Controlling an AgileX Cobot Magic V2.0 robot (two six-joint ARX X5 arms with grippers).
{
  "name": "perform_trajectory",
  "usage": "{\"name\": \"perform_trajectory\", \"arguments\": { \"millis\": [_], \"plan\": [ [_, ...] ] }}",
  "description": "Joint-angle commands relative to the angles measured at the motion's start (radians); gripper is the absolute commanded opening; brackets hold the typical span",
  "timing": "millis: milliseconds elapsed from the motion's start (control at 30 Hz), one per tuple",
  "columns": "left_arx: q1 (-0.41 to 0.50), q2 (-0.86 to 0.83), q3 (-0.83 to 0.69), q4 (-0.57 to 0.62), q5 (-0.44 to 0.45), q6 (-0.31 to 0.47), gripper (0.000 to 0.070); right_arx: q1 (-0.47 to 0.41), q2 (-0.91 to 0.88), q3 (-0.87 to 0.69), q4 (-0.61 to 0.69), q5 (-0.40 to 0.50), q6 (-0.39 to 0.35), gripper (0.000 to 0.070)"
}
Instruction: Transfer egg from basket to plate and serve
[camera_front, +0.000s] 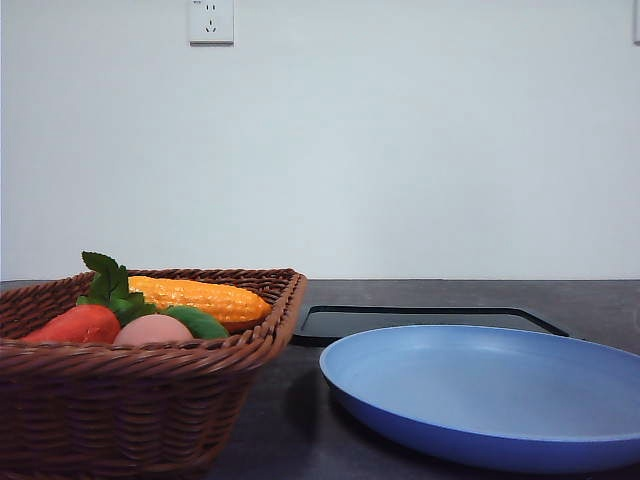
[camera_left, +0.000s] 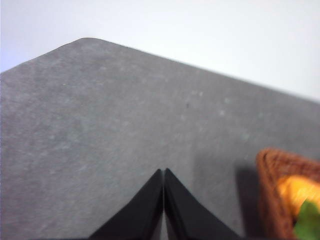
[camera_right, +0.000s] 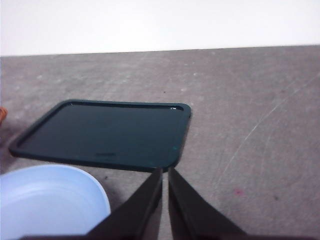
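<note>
The right arm's black claw (camera_right: 165, 172), its two tapered fingers nearly pressed together, hangs over the speckled grey desk (camera_right: 250, 100). A flat black rectangular tray (camera_right: 105, 132) lies beyond its tips, near the pale blue round plate (camera_right: 50, 200).

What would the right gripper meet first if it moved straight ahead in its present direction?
Probably the far desk or wall: the shut right gripper points almost level, above the tray, though depth is unclear.

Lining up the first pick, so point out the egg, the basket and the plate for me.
egg (camera_front: 152, 330): front view, its rounded top showing above the basket's near rim.
basket (camera_front: 120, 405): front view, the woven near wall.
plate (camera_front: 480, 385): front view, the bare blue inside.
</note>
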Motion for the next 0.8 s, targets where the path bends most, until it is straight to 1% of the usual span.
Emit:
{"name": "perform_trajectory", "arguments": {
  "millis": [0, 133, 200, 267, 400, 467, 600, 767],
  "plan": [
    [0.001, -0.001, -0.026, 0.023, 0.005, -0.107, 0.0000, 0.002, -0.003, -0.006, 0.002, -0.001, 0.091, 0.0000],
    [0.001, -0.001, -0.026, 0.014, 0.009, -0.178, 0.0000, 0.002, -0.003, -0.006, 0.002, -0.001, 0.180, 0.0000],
    [0.001, -0.001, -0.026, 0.012, 0.030, -0.190, 0.0000, 0.002, -0.003, -0.006, 0.002, -0.002, 0.207, 0.0000],
    [0.001, -0.001, -0.026, 0.013, 0.075, -0.193, 0.0000, 0.002, -0.003, -0.003, -0.003, -0.005, 0.231, 0.0000],
    [0.001, -0.001, -0.019, 0.013, 0.178, -0.219, 0.0000, 0.002, -0.002, 0.029, -0.053, -0.007, 0.258, 0.0000],
    [0.001, 0.005, -0.004, 0.000, 0.187, -0.219, 0.0000, 0.001, -0.001, 0.062, -0.098, 0.002, 0.265, 0.0000],
    [0.001, 0.042, 0.056, -0.062, 0.190, -0.219, 0.0000, 0.001, 0.028, 0.138, -0.172, 0.008, 0.273, 0.0000],
    [0.001, 0.146, 0.151, -0.128, 0.268, -0.219, 0.0000, 0.001, 0.129, 0.251, -0.239, 0.011, 0.272, 0.0000]
  ]
}}
